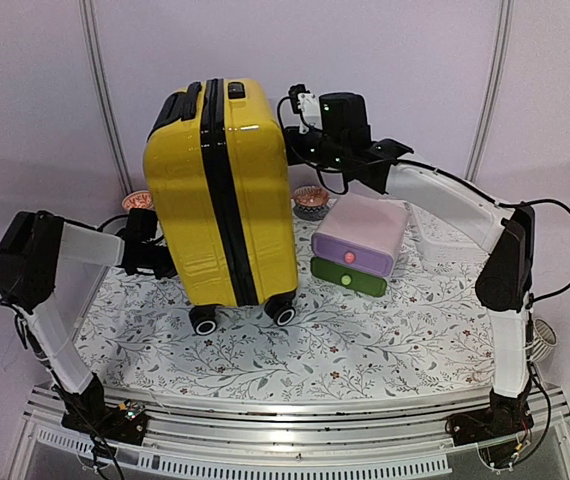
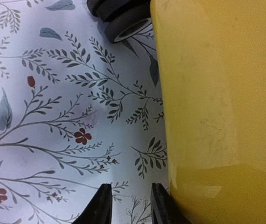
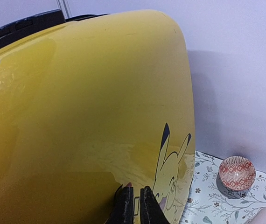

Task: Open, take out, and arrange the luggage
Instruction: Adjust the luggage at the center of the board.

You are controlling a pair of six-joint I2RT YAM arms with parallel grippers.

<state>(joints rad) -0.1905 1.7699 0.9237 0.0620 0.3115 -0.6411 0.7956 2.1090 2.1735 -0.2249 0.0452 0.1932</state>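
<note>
The luggage (image 1: 220, 190) is a glossy yellow hard-shell suitcase with black zipper trim. It stands upright on its black wheels (image 1: 205, 320) in the middle of the table, closed. My left gripper (image 1: 160, 258) is low at its left side. In the left wrist view the gripper (image 2: 130, 199) is open and empty over the cloth, its right finger beside the yellow shell (image 2: 217, 93), with a wheel (image 2: 123, 28) ahead. My right gripper (image 1: 293, 112) is high at the suitcase's right side. In the right wrist view it (image 3: 134, 199) is shut, tips against the shell (image 3: 86, 116) next to the Pikachu drawing (image 3: 170, 172).
A pink-and-green drawer box (image 1: 360, 240) lies right of the suitcase, with a white basket (image 1: 445, 235) to the right of it. Small patterned bowls stand at the back right (image 1: 310, 200) and back left (image 1: 137, 200); one shows in the right wrist view (image 3: 236, 173). A floral cloth (image 1: 365, 340) covers the table.
</note>
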